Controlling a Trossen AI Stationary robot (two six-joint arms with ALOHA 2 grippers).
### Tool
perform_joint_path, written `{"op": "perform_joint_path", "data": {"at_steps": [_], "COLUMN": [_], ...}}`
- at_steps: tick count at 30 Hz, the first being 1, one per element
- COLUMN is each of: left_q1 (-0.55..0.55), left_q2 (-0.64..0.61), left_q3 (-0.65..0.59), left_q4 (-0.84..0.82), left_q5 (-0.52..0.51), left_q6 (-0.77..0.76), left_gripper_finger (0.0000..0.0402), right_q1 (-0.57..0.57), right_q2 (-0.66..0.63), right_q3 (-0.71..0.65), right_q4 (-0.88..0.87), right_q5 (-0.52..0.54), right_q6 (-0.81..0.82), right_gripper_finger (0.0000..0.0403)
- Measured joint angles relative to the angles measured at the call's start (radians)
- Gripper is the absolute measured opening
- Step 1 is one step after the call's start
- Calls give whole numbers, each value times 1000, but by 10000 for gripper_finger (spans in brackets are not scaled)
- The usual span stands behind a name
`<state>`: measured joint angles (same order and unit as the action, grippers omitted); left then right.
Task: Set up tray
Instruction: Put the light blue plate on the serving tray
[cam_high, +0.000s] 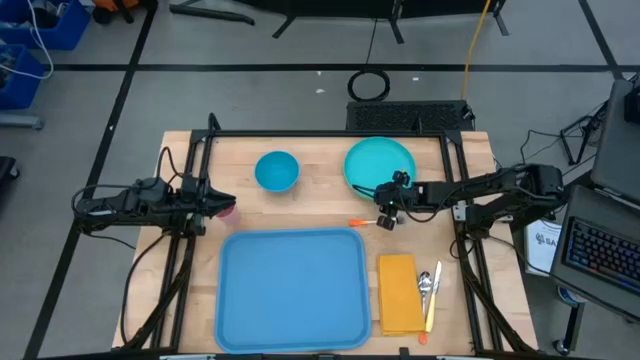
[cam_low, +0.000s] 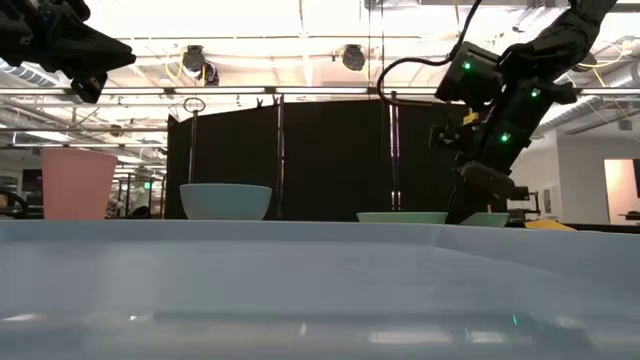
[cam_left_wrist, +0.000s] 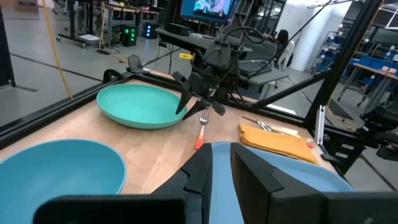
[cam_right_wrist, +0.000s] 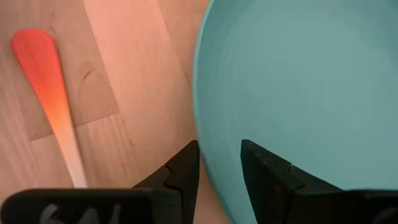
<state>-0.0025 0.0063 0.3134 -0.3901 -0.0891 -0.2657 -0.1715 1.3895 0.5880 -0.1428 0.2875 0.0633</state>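
Observation:
The blue tray (cam_high: 290, 290) lies at the table's near middle with nothing on it. A teal plate (cam_high: 380, 163) rests flat at the far right. My right gripper (cam_high: 385, 206) slants down at the plate's near rim, open. In the right wrist view one of its fingers stands over the plate (cam_right_wrist: 298, 81) and the other over the bare wood. An orange-handled fork (cam_high: 365, 221) lies on the wood just near of it. My left gripper (cam_high: 226, 202) waits at the left, above a pink cup (cam_low: 77, 183). Its fingers (cam_left_wrist: 202, 174) are a narrow gap apart, with nothing between them. My right gripper (cam_right_wrist: 219, 149) has the plate's near rim (cam_right_wrist: 202, 124) between its two fingers, coming from above and from the table's right. I cannot tell whether either finger touches the rim. The plate lies flat on the table.
A blue bowl (cam_high: 277, 170) stands at the far middle, left of the plate. A yellow-orange napkin (cam_high: 400, 292) lies right of the tray, and a spoon and a knife (cam_high: 430, 290) lie along its right edge. Black frame bars run along the table's sides.

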Motion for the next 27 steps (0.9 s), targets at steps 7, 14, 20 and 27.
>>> {"op": "perform_joint_path", "data": {"at_steps": [7,14,20,27], "left_q1": [0,0,0,0], "left_q2": [0,0,0,0], "left_q3": [0,0,0,0], "left_q4": [0,0,0,0], "left_q5": [0,0,0,0], "left_q6": [0,0,0,0], "left_gripper_finger": [61,61,61,61], "right_q1": [-19,-19,-9,53], "right_q2": [0,0,0,1], "right_q3": [0,0,0,37], "right_q4": [3,1,4,6], "right_q5": [-32,-20,6,50], "right_q6": [-2,-2,-5,-29], "right_gripper_finger": [28,4,2,1]}}
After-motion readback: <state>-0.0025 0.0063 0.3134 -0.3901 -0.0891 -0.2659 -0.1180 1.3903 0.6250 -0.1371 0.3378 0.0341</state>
